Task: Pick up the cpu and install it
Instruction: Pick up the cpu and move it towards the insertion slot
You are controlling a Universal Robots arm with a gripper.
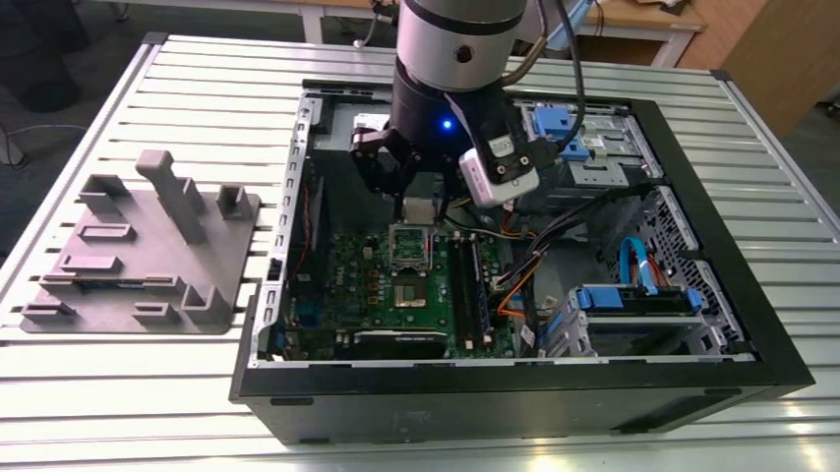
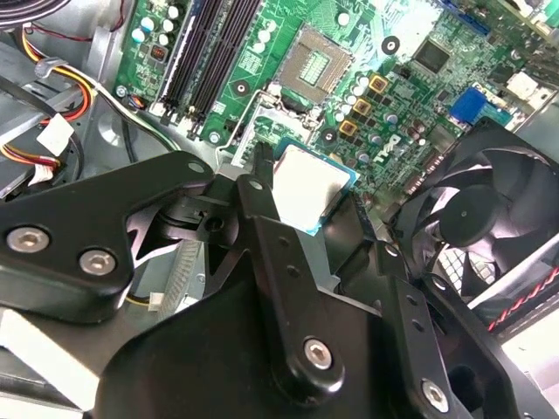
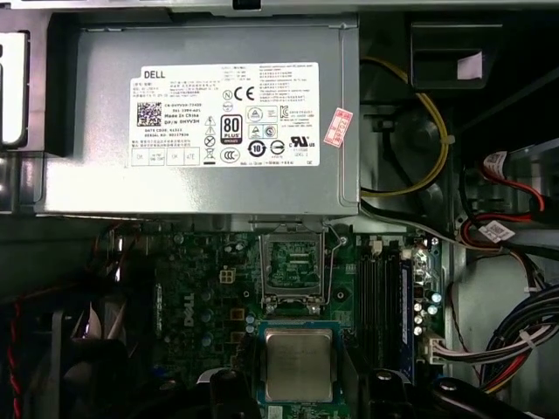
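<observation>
chip (image 3: 299,364): pale silvery grey on top, with a thin teal-green rim.
my fingers (image 2: 278,262): plain matte black, with silver screw heads.
my arm (image 1: 453,39): silver over black, with one blue light.
board (image 3: 196,301): green, speckled with small silver and black parts.
power box (image 3: 201,105): dull grey metal, with a white label and a pink sticker.
fan (image 2: 489,218): black.
wires (image 2: 65,83): yellow, red and black.
case (image 1: 525,398): black outside.
drive clips (image 1: 630,298): blue.
table (image 1: 132,393): pale grey-white, ribbed in long stripes.
rack (image 1: 145,256): flat grey all over.

Silver arm (image 1: 453,39), black bolted pincer (image 2: 306,192), blue light (image 1: 448,124).
</observation>
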